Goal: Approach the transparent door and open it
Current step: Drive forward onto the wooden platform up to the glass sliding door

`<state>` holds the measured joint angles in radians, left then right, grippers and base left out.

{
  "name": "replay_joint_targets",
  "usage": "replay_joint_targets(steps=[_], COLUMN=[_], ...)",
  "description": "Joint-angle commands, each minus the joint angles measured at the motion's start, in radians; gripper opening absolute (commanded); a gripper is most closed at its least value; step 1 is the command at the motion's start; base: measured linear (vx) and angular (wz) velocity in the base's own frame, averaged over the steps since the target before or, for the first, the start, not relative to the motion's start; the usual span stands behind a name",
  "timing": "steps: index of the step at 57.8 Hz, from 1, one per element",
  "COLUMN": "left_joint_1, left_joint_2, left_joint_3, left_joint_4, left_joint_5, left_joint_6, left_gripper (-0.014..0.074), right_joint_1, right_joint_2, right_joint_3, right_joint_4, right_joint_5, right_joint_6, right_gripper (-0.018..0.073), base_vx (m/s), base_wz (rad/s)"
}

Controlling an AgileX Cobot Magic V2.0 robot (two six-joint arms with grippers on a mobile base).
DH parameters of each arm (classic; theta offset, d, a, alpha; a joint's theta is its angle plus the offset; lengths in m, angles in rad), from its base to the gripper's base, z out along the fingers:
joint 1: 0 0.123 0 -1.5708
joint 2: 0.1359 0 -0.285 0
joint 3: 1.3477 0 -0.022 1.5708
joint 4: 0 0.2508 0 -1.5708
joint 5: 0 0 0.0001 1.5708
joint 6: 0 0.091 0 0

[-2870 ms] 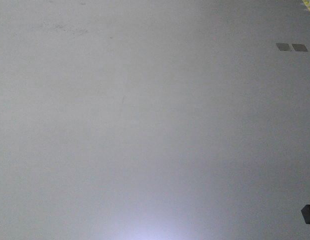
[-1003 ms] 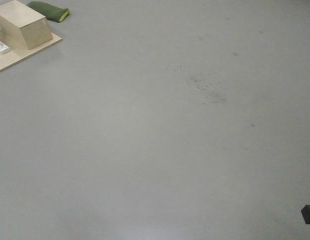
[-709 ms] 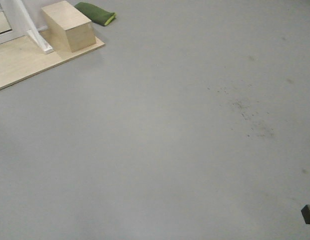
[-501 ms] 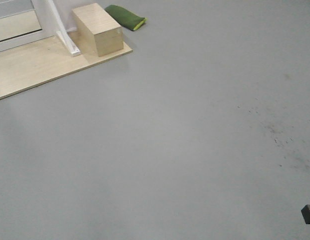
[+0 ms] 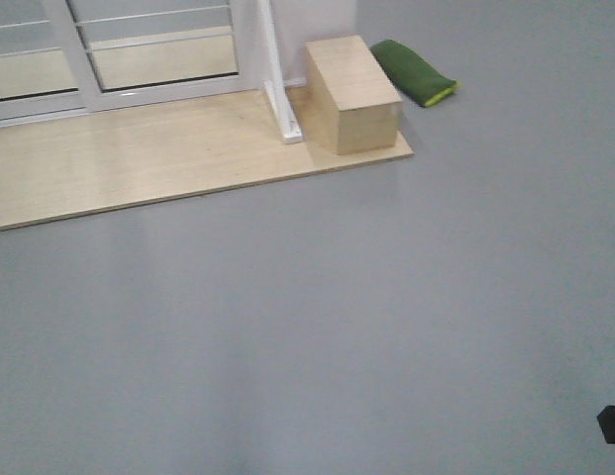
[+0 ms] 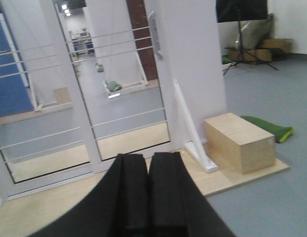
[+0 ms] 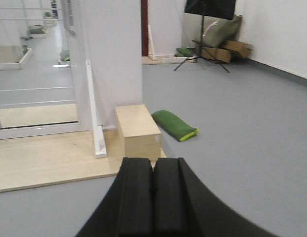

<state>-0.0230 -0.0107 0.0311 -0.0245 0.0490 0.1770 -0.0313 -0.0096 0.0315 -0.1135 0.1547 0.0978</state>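
Left gripper (image 6: 147, 159) and right gripper (image 7: 152, 163) both have their fingers pressed together and hold nothing, well apart from the target. Transparent door (image 6: 118, 94) stands along the far edge of the wooden platform (image 5: 139, 168), toward its right end beside the white wall; a wooden box (image 5: 352, 94) sits at the right corner. Door looks heavy and rigid, and its glass slick and fragile, so avoid the pane. Best hold is probably the grey bar handle (image 6: 153, 32) on the right stile. Fingers must spread first.
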Motion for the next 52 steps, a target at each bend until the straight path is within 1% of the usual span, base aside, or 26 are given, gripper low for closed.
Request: replay_joint_targets(steps=[1, 11, 24, 41, 52], left_joint_1=[0.001, 0.001, 0.001, 0.001, 0.001], left_joint_2=[-0.005, -0.005, -0.005, -0.005, -0.005], left_joint_3=[0.015, 0.015, 0.015, 0.015, 0.015], left_joint_4=[-0.008, -0.008, -0.008, -0.008, -0.008], left_joint_5=[-0.083, -0.083, -0.083, -0.083, -0.083], left_joint_6=[-0.008, -0.008, -0.008, -0.008, -0.008], left_gripper=[-0.0007, -0.0007, -0.0007, -0.0007, -0.0007], right_joint_1=[-0.001, -0.001, -0.001, -0.001, 0.007], right_joint_2=[-0.016, -0.016, -0.016, -0.016, -0.019], right_joint_3=[0.002, 0.002, 0.002, 0.002, 0.002], right_joint_4=[-0.007, -0.007, -0.007, -0.007, -0.007], right_joint_5=[-0.084, -0.084, -0.084, -0.084, -0.084], right_joint_6=[-0.001, -0.001, -0.001, -0.001, -0.001], right_gripper=[-0.0006, -0.0006, -0.0006, -0.0006, -0.0006], base_vx=[0.73, 0.73, 0.72, 0.68, 0.63], base_wz=[0.69, 0.62, 0.45, 0.33, 0.18])
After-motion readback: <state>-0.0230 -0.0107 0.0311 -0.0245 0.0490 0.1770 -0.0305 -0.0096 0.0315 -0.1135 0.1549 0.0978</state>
